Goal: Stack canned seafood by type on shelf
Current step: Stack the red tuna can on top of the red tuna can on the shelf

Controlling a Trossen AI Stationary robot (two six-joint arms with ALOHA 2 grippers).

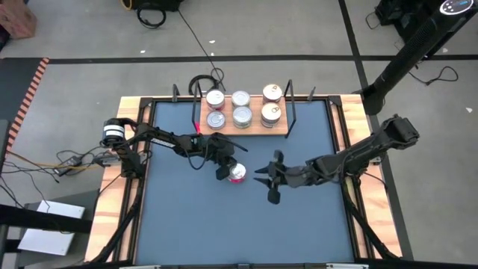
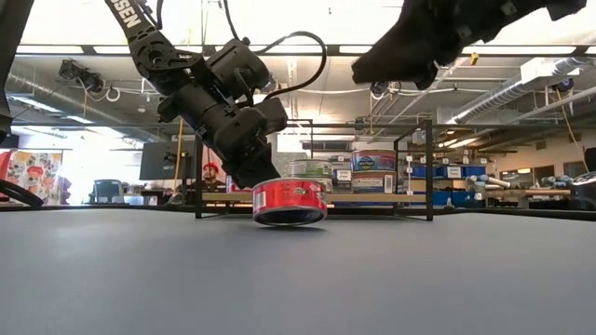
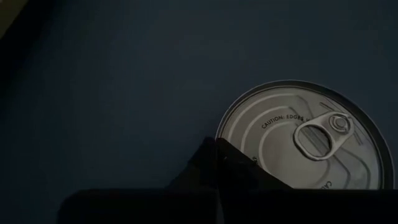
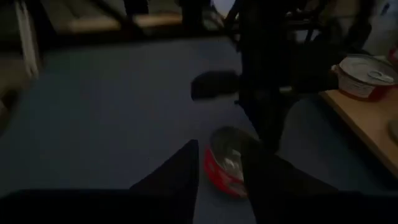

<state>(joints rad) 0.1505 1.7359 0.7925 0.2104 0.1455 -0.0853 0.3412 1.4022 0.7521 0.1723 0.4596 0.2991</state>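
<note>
A red-sided tin of canned seafood (image 1: 237, 174) with a silver pull-tab lid (image 3: 311, 143) is held mid-table. My left gripper (image 1: 225, 170) is shut, its tips at the tin's left edge. My right gripper (image 1: 269, 178) hangs open just right of the tin, above the table, with the tin (image 4: 225, 163) ahead of the gap between its fingers and untouched. On the shelf (image 1: 254, 128), a wooden board with black wire uprights at the far edge, several silver-lidded tins stand in two rows. My left gripper holds the tin, its fingertips (image 3: 217, 155) pinching the rim of the lid (image 3: 231, 127), on the side toward the table's left. The fingers slant down from the left (image 2: 250, 158). The tin (image 2: 291, 202) is held up slightly tipped.
The blue table surface (image 1: 187, 224) lies open toward the near edge. A wooden rim (image 1: 123, 187) borders the table. The shelf's wire uprights (image 1: 290, 112) stand just beyond both grippers. Cables (image 1: 75, 158) trail off to the left.
</note>
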